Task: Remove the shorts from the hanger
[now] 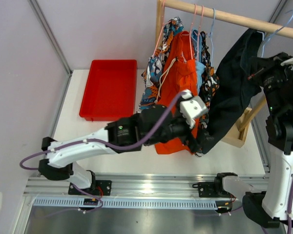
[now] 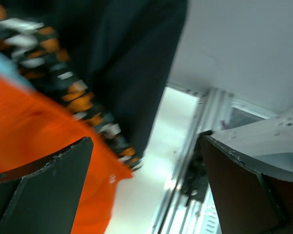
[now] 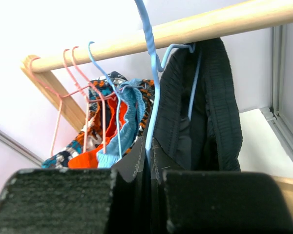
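**Top external:** Four shorts hung from a wooden rail (image 1: 234,18) at 1 o'clock over the white surface (image 1: 117,141), and a fifth pair from a hanger held off the rail. From left they were the wave-print shorts (image 1: 154,73), the orange shorts (image 1: 178,83), the light blue shorts (image 1: 201,73), the blotched shorts (image 1: 212,83) and the black shorts (image 1: 234,87), overlapping so that the middle pairs were mostly hidden. The left tool (image 1: 196,143) reached in at the hems, its fingers lost against the dark cloth. The right tool (image 1: 254,74) sat at the black shorts' waistband at 3 o'clock, its opening impossible to read from there. A red tray (image 1: 109,87) lay at 10 o'clock.

**Left wrist:** The picture was blurred. The left tool's fingers (image 2: 44,190) stood wide apart, holding nothing. Orange, blotched and black cloth hung beyond them at 11 o'clock.

**Right wrist:** The right tool's tips were drawn narrow and met on the wire of the blue hanger (image 3: 154,83) carrying the black shorts. The hanger's hook was cut off by the top edge. The other pairs were bunched at 9 o'clock, only their waistbands showing.
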You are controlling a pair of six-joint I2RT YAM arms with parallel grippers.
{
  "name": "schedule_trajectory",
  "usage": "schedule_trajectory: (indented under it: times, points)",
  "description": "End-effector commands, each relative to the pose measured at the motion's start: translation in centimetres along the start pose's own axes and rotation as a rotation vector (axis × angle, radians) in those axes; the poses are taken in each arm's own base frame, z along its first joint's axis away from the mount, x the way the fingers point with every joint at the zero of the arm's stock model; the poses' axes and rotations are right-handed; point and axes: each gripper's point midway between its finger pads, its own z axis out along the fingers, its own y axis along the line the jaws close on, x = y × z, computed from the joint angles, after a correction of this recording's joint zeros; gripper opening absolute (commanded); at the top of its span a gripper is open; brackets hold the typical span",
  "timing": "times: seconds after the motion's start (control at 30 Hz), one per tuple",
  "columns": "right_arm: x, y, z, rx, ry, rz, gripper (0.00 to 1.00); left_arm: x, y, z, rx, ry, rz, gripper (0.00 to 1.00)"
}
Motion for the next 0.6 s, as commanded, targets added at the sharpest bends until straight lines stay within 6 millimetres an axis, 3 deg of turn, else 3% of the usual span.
schedule_trajectory:
  times: [0.0,0.23,0.3,0.33,0.4,0.47,0.5,0.57]
  points:
    - [-1.6,1.0,-1.1,-0.036,-0.045,0.031,0.0,-3.5,-4.4,2.2,0.15,-0.138,0.005,0.99]
    - [0.2,1.1,-2.3,-0.056,0.005,0.029,0.0,-3.1,-8.1,6.4,0.248,-0.147,-0.015,0.99]
    - [0.3,1.3,-2.8,-0.071,0.008,0.027,0.0,-3.7,-8.2,6.9,0.239,-0.164,-0.019,0.99]
    - [0.2,1.5,-3.0,-0.08,0.008,0.027,0.0,-2.9,-8.2,7.9,0.228,-0.149,-0.014,0.99]
    - [0.1,1.9,-3.5,-0.102,0.011,0.032,0.0,-3.4,-8.0,8.4,0.208,-0.168,-0.013,0.99]
    - [0.1,2.1,-3.9,-0.113,0.021,0.037,0.0,-2.6,-7.7,9.6,0.177,-0.156,-0.003,0.99]
    - [-0.1,2.2,-4.2,-0.118,0.017,0.039,0.0,-3.2,-7.5,9.6,0.164,-0.17,-0.004,0.99]
    - [-0.1,2.2,-4.5,-0.116,0.016,0.04,0.0,-3.2,-6.8,10.3,0.118,-0.18,0.003,0.93]
